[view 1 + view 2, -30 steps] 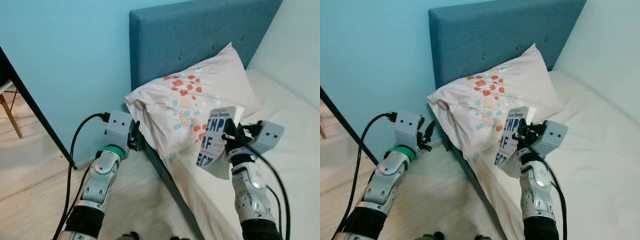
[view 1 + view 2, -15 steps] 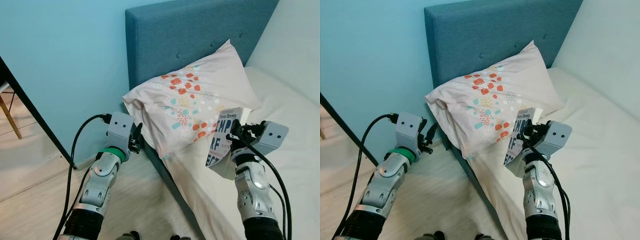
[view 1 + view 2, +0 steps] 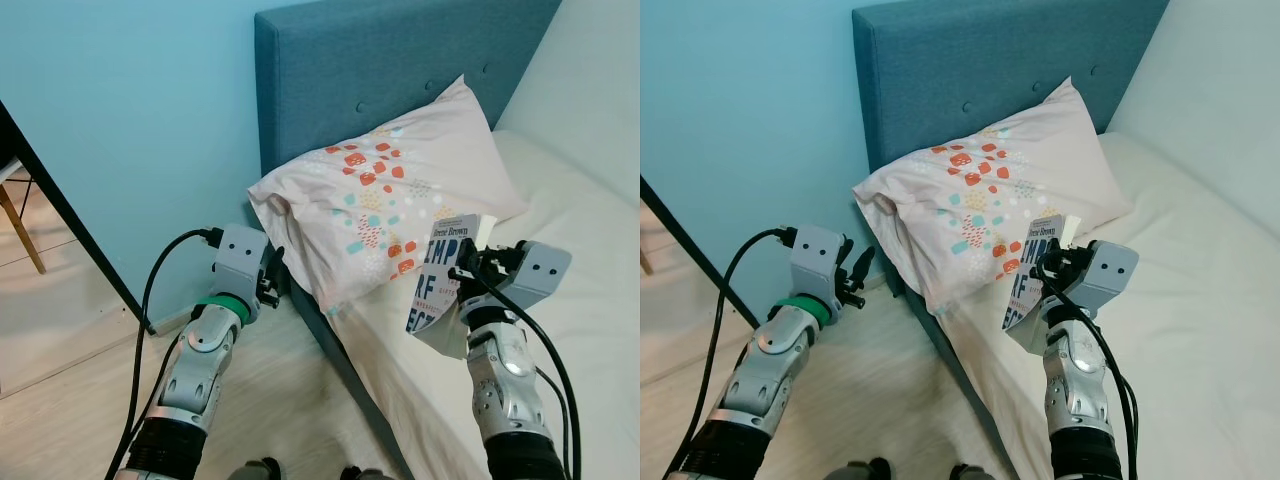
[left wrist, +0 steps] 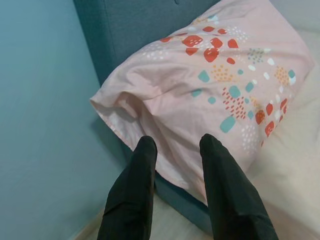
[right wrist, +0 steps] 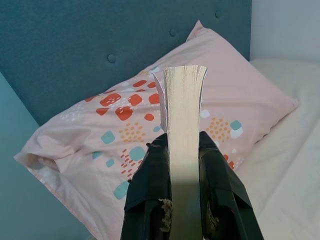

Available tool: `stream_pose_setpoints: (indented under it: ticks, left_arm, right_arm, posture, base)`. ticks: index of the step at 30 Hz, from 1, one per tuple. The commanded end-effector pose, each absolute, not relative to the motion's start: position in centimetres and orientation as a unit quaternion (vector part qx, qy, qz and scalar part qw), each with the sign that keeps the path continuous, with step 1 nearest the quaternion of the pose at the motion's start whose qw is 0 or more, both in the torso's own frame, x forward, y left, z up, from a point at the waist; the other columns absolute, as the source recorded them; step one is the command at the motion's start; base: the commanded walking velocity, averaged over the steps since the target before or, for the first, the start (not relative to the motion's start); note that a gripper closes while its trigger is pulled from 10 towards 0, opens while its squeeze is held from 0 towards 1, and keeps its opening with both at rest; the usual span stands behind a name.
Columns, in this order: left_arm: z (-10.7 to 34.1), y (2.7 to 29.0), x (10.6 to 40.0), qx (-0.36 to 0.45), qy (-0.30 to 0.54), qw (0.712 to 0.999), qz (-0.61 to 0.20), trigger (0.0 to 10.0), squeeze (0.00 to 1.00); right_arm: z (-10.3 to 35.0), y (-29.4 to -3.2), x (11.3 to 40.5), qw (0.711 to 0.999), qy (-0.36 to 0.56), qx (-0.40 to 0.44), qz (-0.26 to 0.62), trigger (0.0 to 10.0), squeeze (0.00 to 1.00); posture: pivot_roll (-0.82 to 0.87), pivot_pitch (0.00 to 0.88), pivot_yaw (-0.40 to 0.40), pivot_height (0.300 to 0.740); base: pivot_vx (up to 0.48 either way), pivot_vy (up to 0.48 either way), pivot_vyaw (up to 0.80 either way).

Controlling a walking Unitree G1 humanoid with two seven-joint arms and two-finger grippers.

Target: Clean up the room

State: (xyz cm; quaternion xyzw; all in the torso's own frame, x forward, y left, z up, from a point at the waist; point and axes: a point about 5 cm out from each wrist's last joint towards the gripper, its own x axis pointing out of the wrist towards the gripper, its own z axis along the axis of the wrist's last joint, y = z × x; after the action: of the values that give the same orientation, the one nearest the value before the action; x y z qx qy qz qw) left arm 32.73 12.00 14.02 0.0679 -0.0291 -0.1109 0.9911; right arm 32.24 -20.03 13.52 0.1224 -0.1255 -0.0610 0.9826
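My right gripper (image 3: 462,272) is shut on a paperback book (image 3: 437,275) with a white and blue cover, held upright above the near side of the bed. In the right wrist view the book's page edge (image 5: 183,117) rises between the two black fingers (image 5: 150,195). Just beyond it lies a pale pink pillow (image 3: 390,190) with orange and teal spots, leaning on the teal headboard (image 3: 400,70). My left gripper (image 3: 275,275) hangs open beside the bed's corner, its fingers (image 4: 132,195) apart with nothing between them, facing the pillow (image 4: 210,80).
The white mattress (image 3: 590,300) stretches to the right, with a white wall behind it. A light blue wall (image 3: 130,130) stands left of the headboard. A black mirror frame edge slants at far left over the pale wood floor (image 3: 60,400). A cable (image 3: 150,290) loops from my left wrist.
The book in my right gripper has shifted slightly right, closer to the bed, and turned more edge-on. The view swayed a little. My left arm has hardly moved.
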Motion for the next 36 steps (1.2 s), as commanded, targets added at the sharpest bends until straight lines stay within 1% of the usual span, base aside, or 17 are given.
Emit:
stream_pose_setpoints:
  ticks: [1,8,9,13,18,28,31,32,33,35,36]
  left_arm:
    - [13.4,12.1,32.4,0.068,-0.016,0.991,-0.113,10.0,0.00]
    - [13.4,12.1,32.4,0.068,-0.015,0.991,-0.114,10.0,0.00]
    - [13.5,12.1,32.5,0.068,-0.015,0.991,-0.114,10.0,0.00]
    - [13.5,12.0,32.5,0.068,-0.016,0.991,-0.114,10.0,0.00]
    - [13.5,12.0,32.5,0.068,-0.016,0.991,-0.115,10.0,0.00]
    - [13.7,12.0,32.5,0.068,-0.017,0.991,-0.115,10.0,0.00]
    - [14.1,11.9,32.3,0.068,-0.021,0.991,-0.118,10.0,0.00]
    - [14.1,11.9,32.3,0.068,-0.021,0.991,-0.118,10.0,0.00]
    - [14.3,12.0,32.2,0.067,-0.023,0.990,-0.118,10.0,0.00]
    - [15.3,12.1,32.1,0.065,-0.035,0.990,-0.117,10.0,0.00]
    - [15.3,12.1,32.1,0.065,-0.035,0.990,-0.117,10.0,0.00]
  right_arm:
    - [13.8,-20.4,32.2,0.981,-0.139,0.119,-0.065,10.0,0.00]
    - [13.9,-20.4,32.2,0.980,-0.141,0.121,-0.065,10.0,0.00]
    - [14.0,-20.4,32.2,0.980,-0.142,0.122,-0.065,10.0,0.00]
    - [14.1,-20.4,32.2,0.980,-0.145,0.123,-0.064,10.0,0.00]
    - [14.8,-20.6,32.3,0.977,-0.160,0.129,-0.063,10.0,0.00]
    - [15.6,-20.8,32.6,0.971,-0.178,0.147,-0.056,10.0,0.00]
    - [16.7,-21.1,33.5,0.960,-0.193,0.196,-0.049,10.0,0.00]
    - [16.7,-21.1,33.5,0.960,-0.193,0.196,-0.049,10.0,0.00]
    - [17.2,-21.0,33.9,0.955,-0.200,0.216,-0.043,10.0,0.00]
    - [18.9,-20.6,35.1,0.935,-0.215,0.281,-0.014,10.0,0.00]
    - [18.9,-20.6,35.1,0.935,-0.215,0.281,-0.014,10.0,0.00]
  posture:
    - [0.01,0.109,0.019,0.646]
    - [0.01,0.111,0.021,0.616]
    - [0.01,0.111,0.021,0.606]
    - [0.01,0.111,0.021,0.596]
    - [0.01,0.111,0.024,0.566]
    - [0.02,0.120,0.028,0.536]
    - [0.04,0.140,0.028,0.521]
    - [0.04,0.140,0.028,0.521]
    - [0.06,0.156,0.026,0.516]
    - [0.09,0.180,0.021,0.516]
    - [0.09,0.180,0.021,0.516]
  base:
    - [0.000,0.000,0.00]
    - [0.000,0.000,0.00]
    - [0.000,0.000,0.00]
    - [0.000,0.000,0.00]
    - [0.000,0.000,0.00]
    - [0.000,0.000,0.00]
    - [0.000,0.000,0.00]
    - [0.000,0.000,0.00]
    - [0.000,0.000,0.00]
    - [0.000,0.000,0.00]
    - [0.000,0.000,0.00]
